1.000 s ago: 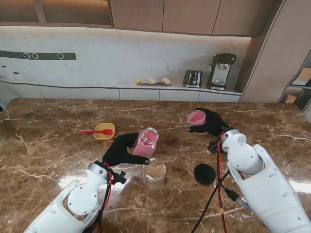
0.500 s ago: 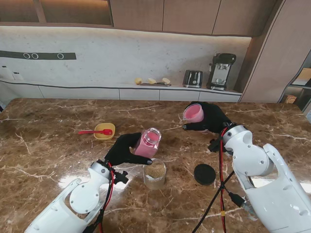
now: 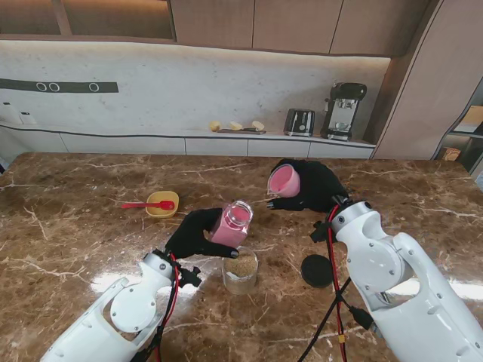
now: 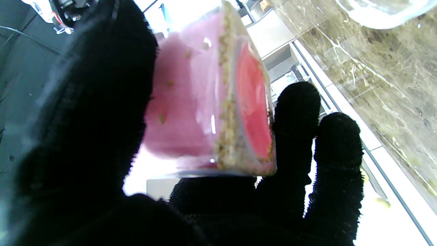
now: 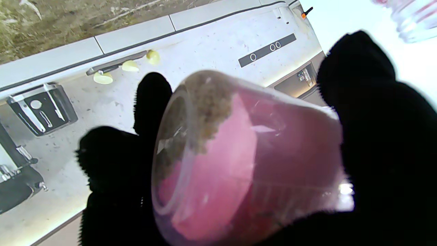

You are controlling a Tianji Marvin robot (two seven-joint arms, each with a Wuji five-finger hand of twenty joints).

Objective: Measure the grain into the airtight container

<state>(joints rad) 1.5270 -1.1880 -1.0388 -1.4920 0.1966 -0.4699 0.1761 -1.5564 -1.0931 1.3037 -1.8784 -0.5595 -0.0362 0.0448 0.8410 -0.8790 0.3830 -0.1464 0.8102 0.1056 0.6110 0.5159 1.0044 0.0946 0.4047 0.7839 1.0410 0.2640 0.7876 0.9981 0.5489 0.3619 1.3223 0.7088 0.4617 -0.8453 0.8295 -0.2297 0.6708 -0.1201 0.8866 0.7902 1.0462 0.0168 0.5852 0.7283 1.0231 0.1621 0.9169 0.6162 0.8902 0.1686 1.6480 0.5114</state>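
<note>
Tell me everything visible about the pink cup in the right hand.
The pink cup is a small translucent pink plastic tumbler with a clear rim. The black-gloved right hand is shut on it, fingers wrapped around its wall, holding it off the brown marble table. It is tipped over, mouth facing the robot's left. The right wrist view shows a clump of tan grain lying against the inner wall near the base.

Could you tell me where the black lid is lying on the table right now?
In the stand's view the black lid lies flat on the table on the right side, right of the glass of grain and close beside the right arm.
</note>
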